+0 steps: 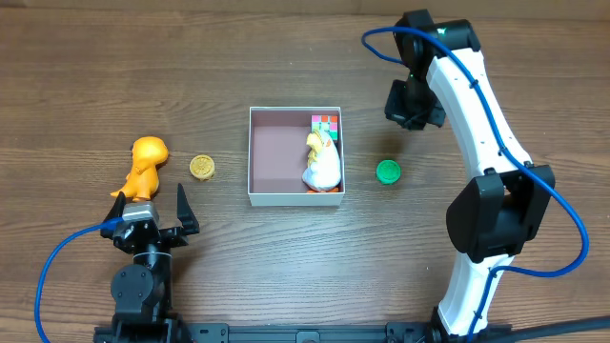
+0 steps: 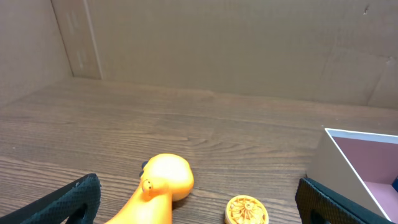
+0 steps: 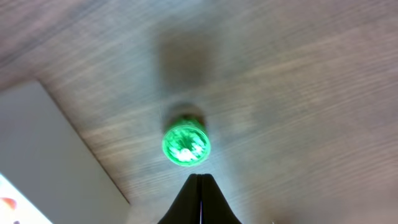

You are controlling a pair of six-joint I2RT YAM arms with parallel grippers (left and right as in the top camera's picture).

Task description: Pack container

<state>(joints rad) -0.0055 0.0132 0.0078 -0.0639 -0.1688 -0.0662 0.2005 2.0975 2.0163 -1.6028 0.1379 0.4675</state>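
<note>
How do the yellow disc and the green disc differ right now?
Colour: the yellow disc is golden with a patterned top; the green disc is bright green. Place: the yellow disc lies left of the container, near the orange toy; the green disc lies right of it. Both are small, round, lying on the table outside the container.

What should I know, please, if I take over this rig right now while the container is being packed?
Left gripper: jaws wide open, empty, low beside the orange toy.
Right gripper: jaws shut, empty, hovering near the green disc.
Container: mid-table, holding a white-and-yellow toy and a coloured cube along its right side.
Done: those two are packed.
Left to do: the orange toy and yellow disc on the container's left and the green disc on its right lie on the table.
</note>
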